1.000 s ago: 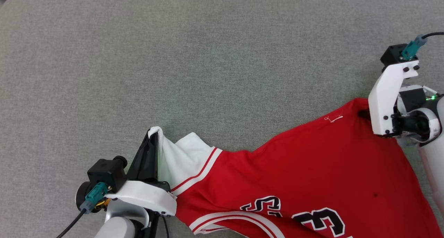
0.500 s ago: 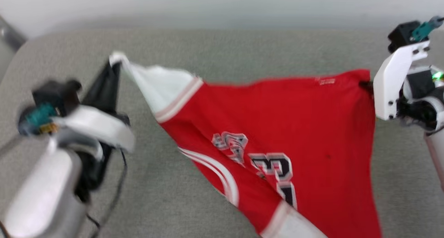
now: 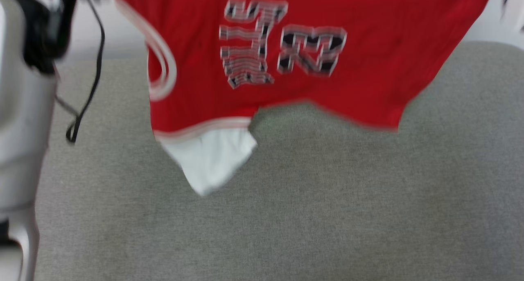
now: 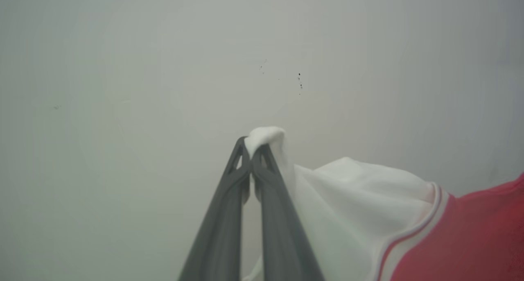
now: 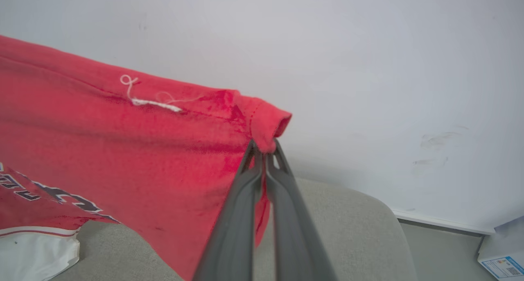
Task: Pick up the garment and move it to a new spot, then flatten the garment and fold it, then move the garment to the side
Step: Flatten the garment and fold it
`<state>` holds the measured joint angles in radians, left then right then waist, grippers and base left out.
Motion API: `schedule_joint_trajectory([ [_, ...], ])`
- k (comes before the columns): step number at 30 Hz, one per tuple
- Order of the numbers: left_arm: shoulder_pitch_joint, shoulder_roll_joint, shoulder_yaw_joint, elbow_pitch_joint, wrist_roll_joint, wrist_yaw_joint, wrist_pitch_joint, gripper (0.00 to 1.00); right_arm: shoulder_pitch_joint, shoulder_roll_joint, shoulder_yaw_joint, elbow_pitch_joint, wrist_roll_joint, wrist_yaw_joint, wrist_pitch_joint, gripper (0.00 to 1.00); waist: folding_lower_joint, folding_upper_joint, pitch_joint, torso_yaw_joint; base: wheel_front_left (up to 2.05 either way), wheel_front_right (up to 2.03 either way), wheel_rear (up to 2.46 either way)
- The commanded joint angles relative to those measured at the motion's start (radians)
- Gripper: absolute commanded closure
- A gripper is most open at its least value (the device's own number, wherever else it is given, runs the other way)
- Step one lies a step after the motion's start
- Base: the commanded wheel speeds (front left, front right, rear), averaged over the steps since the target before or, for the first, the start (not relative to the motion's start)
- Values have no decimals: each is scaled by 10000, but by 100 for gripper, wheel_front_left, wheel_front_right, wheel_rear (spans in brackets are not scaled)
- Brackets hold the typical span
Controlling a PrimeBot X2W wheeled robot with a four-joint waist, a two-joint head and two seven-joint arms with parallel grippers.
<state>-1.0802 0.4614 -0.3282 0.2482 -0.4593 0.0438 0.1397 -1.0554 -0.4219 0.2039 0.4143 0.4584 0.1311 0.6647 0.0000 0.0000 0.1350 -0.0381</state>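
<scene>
The garment point(image 3: 368, 76), a red jersey with black lettering and white sleeves, hangs in the air above the grey cushioned surface point(image 3: 286, 215), blurred in the head view. Its lower white sleeve point(image 3: 208, 162) dangles toward the surface. In the left wrist view my left gripper point(image 4: 250, 150) is shut on the tip of the other white sleeve point(image 4: 348, 199), in front of a pale wall. In the right wrist view my right gripper point(image 5: 264, 148) is shut on a bunched red corner of the garment point(image 5: 123, 141).
My pale left forearm point(image 3: 20, 121) with a loose black cable point(image 3: 88, 96) fills the head view's left edge. A white wall point(image 5: 368, 68) rises behind the grey surface point(image 5: 348, 232). A white box point(image 5: 503, 256) lies on the floor at the right wrist view's lower right.
Both arms have lifted the garment off the grey surface; it now hangs spread between them. The head view has shifted. The right gripper closed on the red corner.
</scene>
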Motion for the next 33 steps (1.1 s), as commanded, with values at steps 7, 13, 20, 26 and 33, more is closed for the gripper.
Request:
schedule_joint_trajectory([
  [7, -2647, -455, 57, 2110, 383, -47, -855, 100, -1713, 48, -364, 159, -535, -7, -902, 100, 0, 0, 1138, -186, 0, 0, 0],
  [13, -4683, -318, 85, 3186, 793, 10, -1314, 100, -3244, 257, -528, 338, -946, -7, -1790, 100, 0, 0, 2543, -401, 0, 0, 0],
  [20, -6716, 6, 384, 3340, 958, 181, -1380, 100, -5136, 670, -659, 560, -1133, -7, -3051, 100, 0, 0, 4674, -746, 0, 0, 0],
  [26, -7481, 68, 369, 3121, 1090, 341, -1398, 100, -6275, 677, -214, 1174, -1142, -9, -3973, 100, 0, 0, 5706, -753, 0, 0, 0],
  [33, -7332, -27, 317, 2761, 1073, 598, -1333, 100, -7064, 642, 485, 1886, -941, -7, -4937, 100, 0, 0, 6342, -673, 0, 0, 0],
])
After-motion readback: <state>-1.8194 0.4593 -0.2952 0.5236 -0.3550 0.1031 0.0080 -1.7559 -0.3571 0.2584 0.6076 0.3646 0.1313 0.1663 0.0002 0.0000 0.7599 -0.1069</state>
